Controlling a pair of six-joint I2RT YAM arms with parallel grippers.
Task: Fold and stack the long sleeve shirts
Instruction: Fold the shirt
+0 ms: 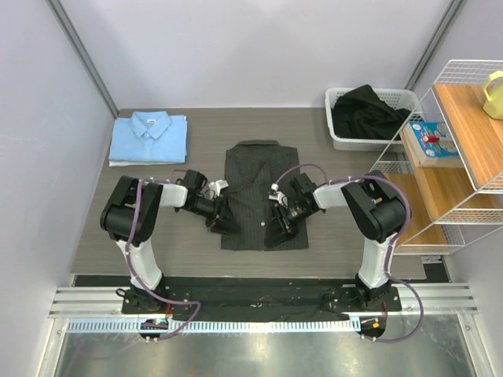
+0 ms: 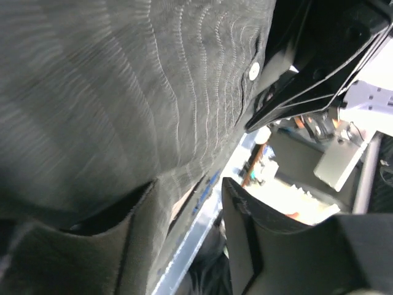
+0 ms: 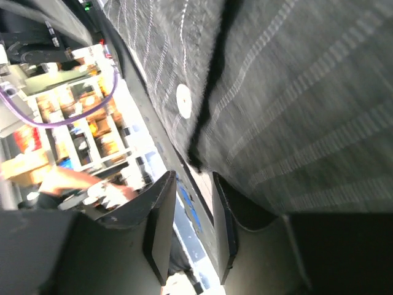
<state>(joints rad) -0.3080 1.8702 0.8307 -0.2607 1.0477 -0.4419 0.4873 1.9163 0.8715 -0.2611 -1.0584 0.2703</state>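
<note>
The black-charcoal pinstriped shirt [image 1: 263, 192] lies folded, collar away from me, at the table's middle. The light blue shirt [image 1: 149, 137] lies folded at the far left. My left gripper [image 1: 220, 216] is at the dark shirt's lower left edge. In the left wrist view this gripper [image 2: 187, 184] is open, and the pinstriped cloth [image 2: 123, 92] lies behind one finger [image 2: 123, 246]. My right gripper [image 1: 281, 224] is at the shirt's lower right part. In the right wrist view it [image 3: 191, 178] is partly open, with the cloth [image 3: 295, 92] lying behind one finger [image 3: 224, 227].
A white laundry basket [image 1: 343, 140] holding a dark garment [image 1: 365, 110] stands at the far right. A wire shelf unit [image 1: 464, 149] with wooden boards stands along the right side. A metal rail [image 1: 259, 302] runs along the near edge.
</note>
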